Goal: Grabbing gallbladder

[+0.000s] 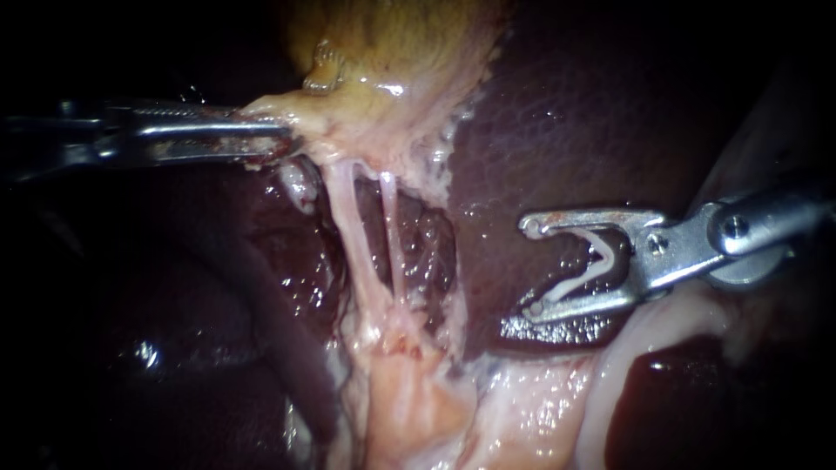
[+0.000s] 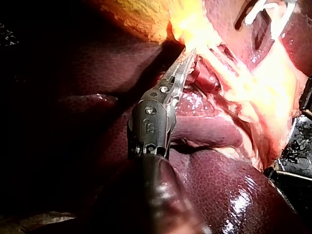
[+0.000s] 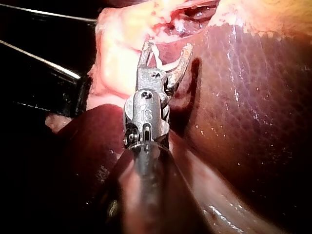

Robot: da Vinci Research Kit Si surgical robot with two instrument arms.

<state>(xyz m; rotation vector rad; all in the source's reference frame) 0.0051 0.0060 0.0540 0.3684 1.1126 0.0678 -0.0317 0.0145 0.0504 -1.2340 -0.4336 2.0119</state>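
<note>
— Where did my left instrument stand, and what did it have?

— Your left instrument (image 1: 283,139) came in level from the left. Its jaws were clamped together on the pale yellow lower edge of the gallbladder (image 1: 392,52), which lay at the upper middle of the endoscope view. Your left wrist view agreed: the jaw tips were buried in that yellow tissue.

— And next to that grip?

— Just to its right, two strands hung from the gallbladder's lower end: a broader pale tube (image 1: 348,226) and a thinner tube (image 1: 389,235) beside it. They ran close together and met pale tissue below. Dark red liver (image 1: 592,113) lay behind them and spread to the right.

— My right instrument?

— Your right instrument (image 1: 533,268) entered from the right, well apart from the tubes. Its jaws stood wide, with a white V-shaped clip (image 1: 579,278) seated between them and touching both. The jaws lay over the liver surface, gripping no tissue.

— Any writing?

— Only small stamped marks on each instrument's wrist joint, seen in your wrist views.
</note>
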